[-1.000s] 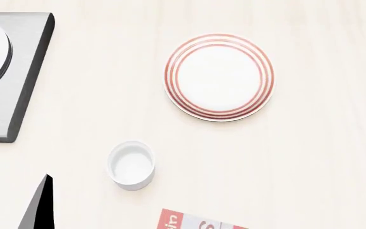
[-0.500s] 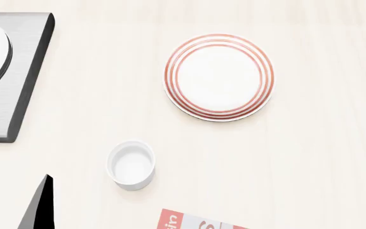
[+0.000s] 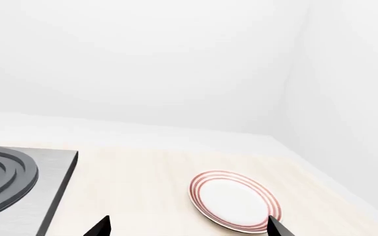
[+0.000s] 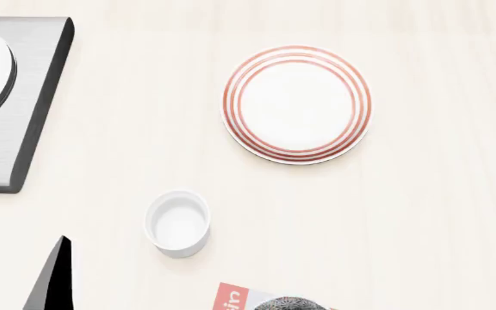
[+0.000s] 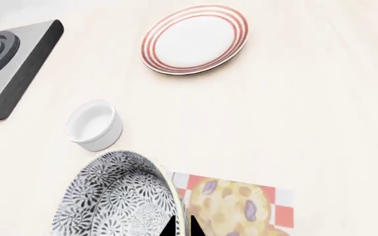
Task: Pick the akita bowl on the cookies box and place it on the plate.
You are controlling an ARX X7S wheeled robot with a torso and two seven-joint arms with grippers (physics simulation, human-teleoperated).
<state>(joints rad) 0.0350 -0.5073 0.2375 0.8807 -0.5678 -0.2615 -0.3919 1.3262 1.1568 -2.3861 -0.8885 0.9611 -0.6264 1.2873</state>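
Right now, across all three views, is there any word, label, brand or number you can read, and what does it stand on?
No text can be read in full.
cookies box, head view: white letter fragments on the red corner, cut off by the picture's edge; unreadable.
cookies box, right wrist view: only cookie artwork and red-white checks, no lettering in view.
akita bowl, plate, white cup, stove: patterns only, no writing.

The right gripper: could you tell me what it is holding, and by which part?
The right gripper pinches the akita bowl by its rim, above the cookies box.
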